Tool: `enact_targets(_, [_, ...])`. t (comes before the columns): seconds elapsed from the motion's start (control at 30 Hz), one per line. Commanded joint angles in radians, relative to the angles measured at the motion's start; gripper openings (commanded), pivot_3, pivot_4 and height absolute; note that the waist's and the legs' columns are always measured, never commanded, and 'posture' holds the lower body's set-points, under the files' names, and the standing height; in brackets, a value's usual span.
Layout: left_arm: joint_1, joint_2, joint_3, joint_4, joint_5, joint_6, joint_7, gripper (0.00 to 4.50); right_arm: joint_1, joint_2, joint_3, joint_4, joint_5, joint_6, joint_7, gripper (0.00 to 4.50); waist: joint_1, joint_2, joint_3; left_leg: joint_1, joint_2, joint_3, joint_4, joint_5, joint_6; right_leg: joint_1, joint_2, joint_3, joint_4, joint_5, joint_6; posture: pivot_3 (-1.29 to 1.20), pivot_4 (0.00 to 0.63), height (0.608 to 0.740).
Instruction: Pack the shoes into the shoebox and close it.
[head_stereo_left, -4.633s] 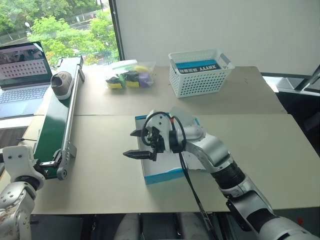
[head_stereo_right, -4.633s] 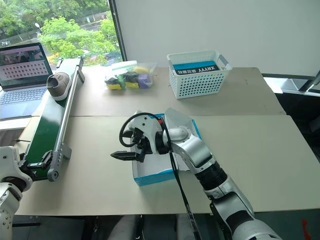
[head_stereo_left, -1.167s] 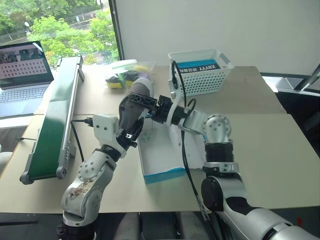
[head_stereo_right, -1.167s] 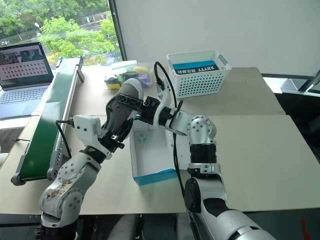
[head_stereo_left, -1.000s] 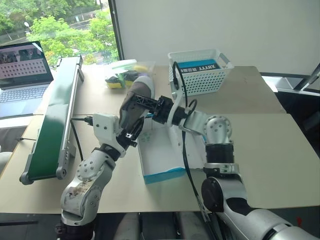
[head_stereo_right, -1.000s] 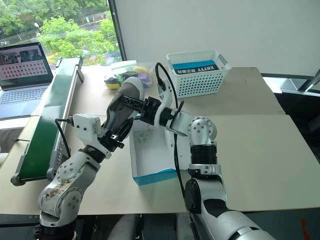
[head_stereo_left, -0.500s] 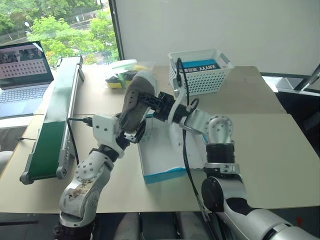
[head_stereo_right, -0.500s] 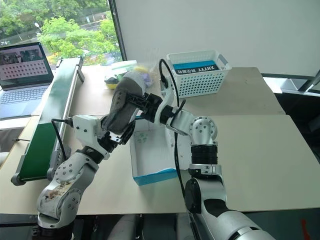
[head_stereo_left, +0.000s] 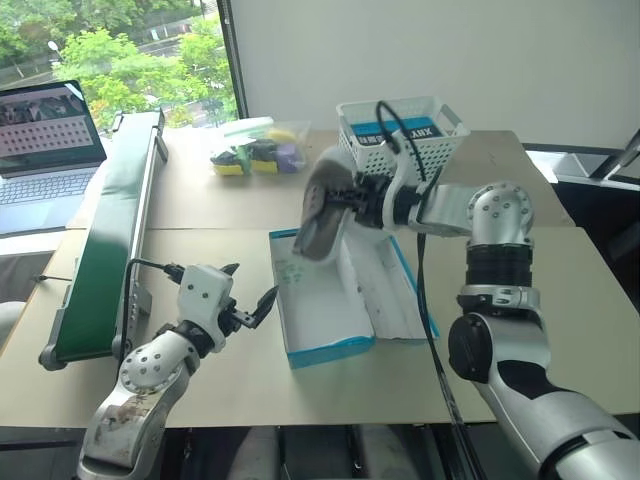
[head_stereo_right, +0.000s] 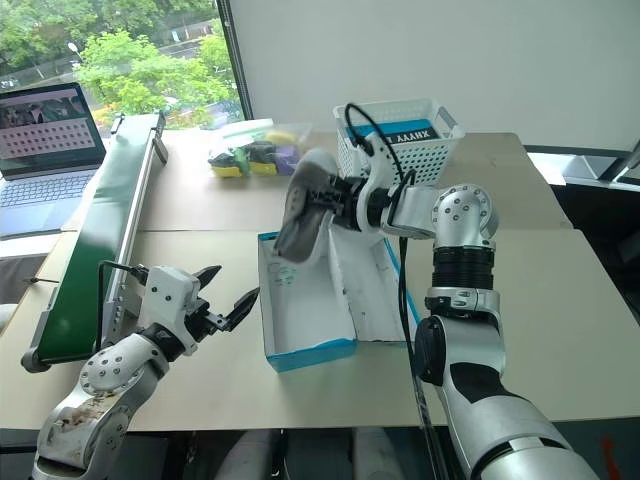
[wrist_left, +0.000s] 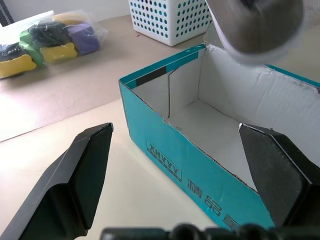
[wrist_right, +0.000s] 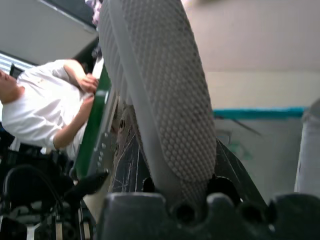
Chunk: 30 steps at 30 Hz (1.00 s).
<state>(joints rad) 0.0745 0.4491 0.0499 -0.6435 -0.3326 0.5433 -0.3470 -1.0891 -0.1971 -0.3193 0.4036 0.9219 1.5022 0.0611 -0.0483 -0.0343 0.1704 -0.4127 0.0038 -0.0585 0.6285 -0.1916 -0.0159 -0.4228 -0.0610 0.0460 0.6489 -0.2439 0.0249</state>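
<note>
Shoe (head_stereo_left: 322, 205): one grey-beige sneaker, held in the air above the far end of the box (head_stereo_left: 322, 350), at about 12 o'clock from the box's middle. It hangs tilted, heel end lowest and over the box opening, not touching the box walls as far as the head views show. The right wrist view shows its dotted sole between the fingers.

Box: blue outside, white inside, open on the worktop (head_stereo_left: 200, 370). The lid lies folded out flat at 3 o'clock of the tray. The interior looks empty in the left wrist view and both head views.

Right gripper (head_stereo_left: 352, 203): clamped on the shoe's middle, jaws narrow around it, arm reaching in from 3 o'clock.

Left gripper (head_stereo_right: 222, 300): fingers spread wide, nothing between them, low over the worktop at 9 o'clock of the box, near it but apart.

Progress, judged: early. No shoe is in the box yet; the first is poised to go in. I see no second shoe on the green conveyor (head_stereo_left: 105, 240) at 9 o'clock. Still to do: lower and release this shoe, fetch and pack the other, swing the lid shut.

Surroundings: white basket (head_stereo_left: 400, 140) at 12 o'clock; laptop (head_stereo_left: 50, 150) at 10 o'clock.
</note>
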Motion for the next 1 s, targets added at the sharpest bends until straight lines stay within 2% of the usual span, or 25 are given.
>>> enact_targets(0.03, [-0.029,-0.003,-0.012,0.014,0.015,-0.040,-0.017,4.31,-0.032,0.038,0.033,-0.054,-0.042,0.084,-0.027,0.50,0.000,0.000,0.000,0.000,0.000,0.000,0.000,0.000,0.000,0.000,0.000,0.000,0.000,0.000,0.000,0.00,0.150,0.735])
enact_targets(0.17, [-0.042,-0.025,-0.022,0.020,0.021,-0.044,-0.012,4.31,0.013,0.071,0.123,-0.050,-0.133,0.038,-0.015,0.50,0.004,0.000,0.000,0.000,0.001,0.000,0.001,0.000,0.000,0.001,0.001,0.000,-0.001,0.001,0.000,0.00,0.150,0.735])
enact_targets(0.37, [-0.035,-0.040,-0.029,-0.014,0.027,-0.029,0.002,4.31,0.031,0.048,0.341,0.065,-0.310,-0.159,0.135,0.50,0.004,0.001,0.000,-0.001,0.000,0.000,0.001,0.000,0.000,0.000,0.001,0.000,-0.001,0.001,0.001,0.00,0.150,0.735])
enact_targets(0.57, [-0.023,-0.041,-0.022,-0.023,0.033,-0.030,0.013,4.31,-0.025,-0.001,0.501,0.166,-0.448,-0.265,0.290,0.50,0.003,0.001,0.000,-0.001,0.000,0.000,0.001,0.000,0.000,0.000,0.001,0.000,-0.001,0.001,0.001,0.00,0.150,0.735])
enact_targets(0.77, [-0.013,-0.044,-0.025,-0.031,0.033,-0.031,0.023,4.31,-0.104,-0.004,0.635,0.273,-0.568,-0.322,0.436,0.50,0.002,0.001,0.000,0.000,0.001,0.000,0.001,0.000,0.000,0.000,0.001,0.000,-0.001,0.001,0.000,0.00,0.150,0.735])
enact_targets(0.83, [-0.011,-0.046,-0.027,-0.031,0.035,-0.034,0.027,4.31,-0.112,0.005,0.636,0.304,-0.588,-0.331,0.459,0.50,0.003,0.001,0.000,0.000,0.001,0.000,0.001,0.000,0.000,0.000,0.001,0.000,-0.001,0.001,0.000,0.00,0.150,0.735])
enact_targets(0.9, [-0.007,-0.050,-0.030,-0.036,0.038,-0.034,0.034,4.38,-0.117,0.017,0.620,0.334,-0.601,-0.335,0.466,1.41,0.004,0.001,0.000,0.000,0.001,0.000,0.001,0.000,0.000,0.000,0.001,0.000,-0.001,0.001,0.000,0.00,0.150,0.735])
enact_targets(0.93, [-0.005,-0.052,-0.031,-0.039,0.040,-0.034,0.038,4.38,-0.118,0.024,0.607,0.345,-0.605,-0.341,0.467,1.56,0.004,0.001,0.000,0.000,0.001,0.000,0.001,0.000,0.000,0.000,0.001,0.000,-0.001,0.001,0.000,0.00,0.150,0.735])
enact_targets(1.0, [0.001,-0.055,-0.029,-0.046,0.043,-0.032,0.043,4.38,-0.123,0.035,0.586,0.363,-0.616,-0.350,0.467,2.28,0.004,0.001,0.000,0.000,0.001,0.000,0.001,0.000,0.000,0.000,0.001,0.000,-0.001,0.001,0.000,0.00,0.150,0.735])
